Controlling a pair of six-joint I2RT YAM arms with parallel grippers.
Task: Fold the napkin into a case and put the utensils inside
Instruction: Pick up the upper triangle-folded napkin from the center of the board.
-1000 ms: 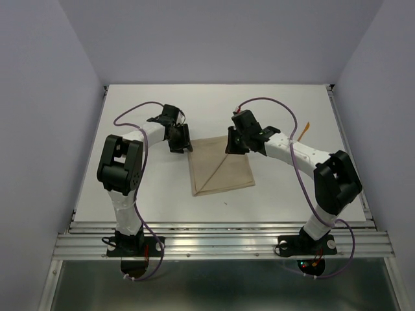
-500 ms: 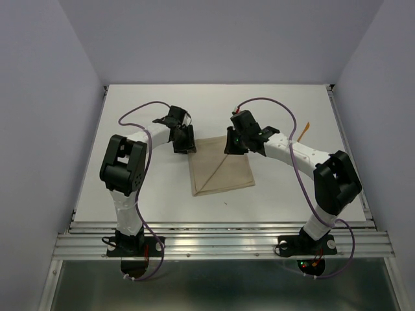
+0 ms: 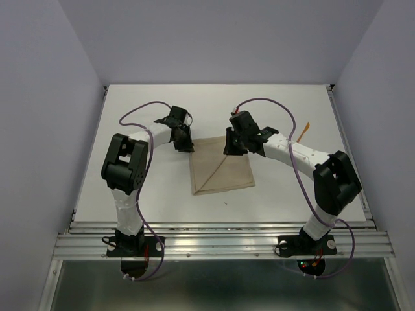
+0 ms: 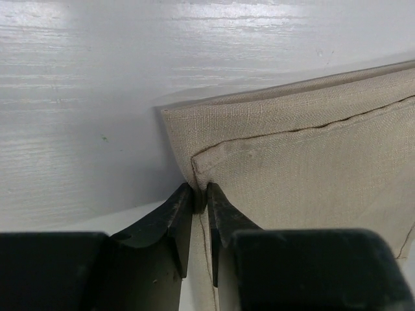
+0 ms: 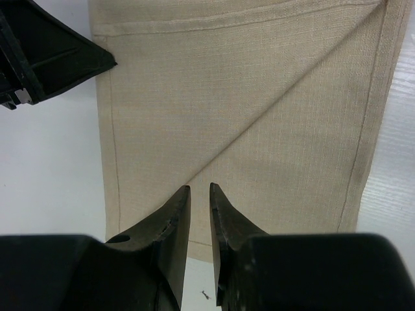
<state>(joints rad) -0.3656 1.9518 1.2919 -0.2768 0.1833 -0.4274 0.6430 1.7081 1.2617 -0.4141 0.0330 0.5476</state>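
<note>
The tan napkin lies flat in the middle of the table, folded, with a diagonal edge across its top layer. My left gripper is at its far left corner. In the left wrist view the jaws are closing on the hemmed corner of the cloth. My right gripper hovers over the middle of the napkin. In the right wrist view its jaws stand a narrow gap apart above the napkin, with nothing between them. One orange utensil lies far right on the table.
Purple cables loop over both arms. A left gripper finger shows at the top left of the right wrist view. The white table has metal rails along its sides and near edge, with grey walls around it.
My left gripper has slid right to the napkin's far left corner and is closing on it. The right arm has barely moved.
</note>
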